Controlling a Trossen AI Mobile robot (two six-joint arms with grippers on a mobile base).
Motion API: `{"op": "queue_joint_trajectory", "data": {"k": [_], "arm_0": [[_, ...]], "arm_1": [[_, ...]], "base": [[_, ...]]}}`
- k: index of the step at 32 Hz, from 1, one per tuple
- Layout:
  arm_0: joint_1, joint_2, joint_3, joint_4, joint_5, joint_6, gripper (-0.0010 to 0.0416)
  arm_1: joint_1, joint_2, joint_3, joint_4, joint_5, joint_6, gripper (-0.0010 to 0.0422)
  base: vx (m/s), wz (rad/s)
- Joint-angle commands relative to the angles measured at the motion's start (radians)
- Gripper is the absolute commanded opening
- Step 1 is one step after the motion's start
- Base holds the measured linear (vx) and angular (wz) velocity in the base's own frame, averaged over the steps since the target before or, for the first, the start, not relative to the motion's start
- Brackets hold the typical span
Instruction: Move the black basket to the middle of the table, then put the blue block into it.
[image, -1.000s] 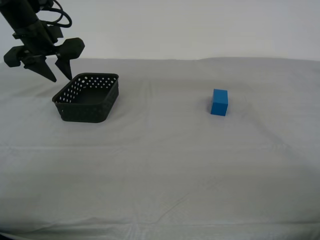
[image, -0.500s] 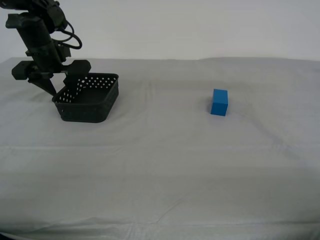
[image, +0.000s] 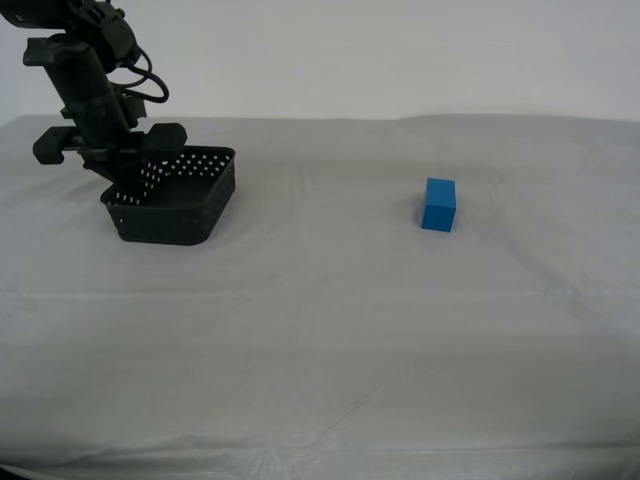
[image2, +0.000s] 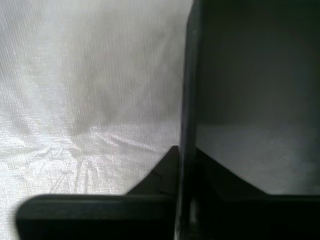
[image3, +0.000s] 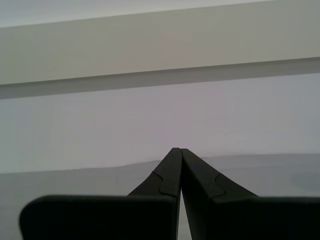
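The black basket (image: 172, 204) stands on the cloth-covered table (image: 350, 330) at the exterior view's left. My second gripper (image: 126, 184) reaches down over the basket's left wall. In the second wrist view my second gripper (image2: 185, 150) has one finger on each side of the thin basket wall (image2: 190, 75) and is shut on it. The blue block (image: 439, 204) stands alone on the cloth at the right of centre. My first gripper (image3: 180, 151) is shut and empty, facing a pale wall; it does not show in the exterior view.
The pale cloth has low wrinkles near the front edge (image: 330, 420). A white wall (image: 400, 50) rises behind the table's far edge.
My second gripper came down from above the basket's left end, straddled its wall and closed on it. The basket shifted slightly to the exterior view's left. The blue block has not moved.
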Motion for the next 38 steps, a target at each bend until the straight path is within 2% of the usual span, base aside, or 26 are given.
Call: {"op": "queue_joint_trajectory", "data": {"k": [1, 4, 6, 9, 11, 13, 14, 19, 26, 36, 37, 38], "arm_0": [[0.0, 0.0, 0.002, 0.002, -0.001, 0.0, 0.0], [0.0, 0.0, 0.002, 0.002, -0.001, 0.0, 0.0], [0.0, 0.0, 0.002, 0.002, -0.001, 0.0, 0.0], [0.0, 0.0, 0.002, 0.002, -0.001, 0.0, 0.0], [0.0, 0.0, 0.002, 0.002, -0.001, 0.0, 0.0], [0.0, 0.0, 0.002, 0.002, -0.001, -0.001, 0.0], [0.0, 0.0, 0.002, 0.002, -0.001, -0.001, 0.0], [0.0, 0.0, 0.002, 0.002, -0.001, 0.0, 0.0], [0.0, 0.0, 0.002, 0.002, -0.001, 0.0, 0.0], [0.001, 0.0, 0.002, 0.002, -0.001, 0.0, 0.0], [0.001, 0.0, 0.002, 0.001, -0.001, 0.0, 0.0], [0.001, 0.0, 0.002, 0.001, -0.001, 0.0, 0.0]], "arm_1": [[0.0, 0.002, 0.005, 0.0, -0.002, -0.001, -0.0005], [0.0, 0.002, 0.004, 0.0, -0.002, -0.01, -0.0003], [-0.001, -0.003, 0.005, -0.001, -0.001, -0.038, -0.0002], [-0.008, -0.033, 0.012, -0.005, 0.034, -0.071, -0.0002], [-0.02, -0.071, 0.026, -0.013, 0.066, -0.098, -0.0002], [-0.048, -0.122, 0.053, -0.03, 0.117, -0.13, -0.0002], [-0.056, -0.133, 0.059, -0.032, 0.125, -0.138, -0.0002], [-0.158, -0.169, 0.121, -0.082, 0.132, -0.177, -0.0002], [-0.298, -0.158, 0.14, -0.072, 0.13, -0.24, -0.0002], [-0.398, -0.084, 0.137, -0.037, 0.134, -0.281, -0.0002], [-0.414, -0.04, 0.139, -0.021, 0.161, -0.29, -0.0002], [-0.42, -0.03, 0.139, -0.02, 0.16, -0.289, -0.0002]], "base": [[0.0, 0.0], [0.0, 0.0], [0.0, 0.0], [0.0, 0.0], [0.0, 0.0], [0.0, 0.0], [0.0, 0.0], [0.0, 0.0], [0.0, 0.0], [0.0, 0.0], [0.0, 0.0], [0.0, 0.0]]}}
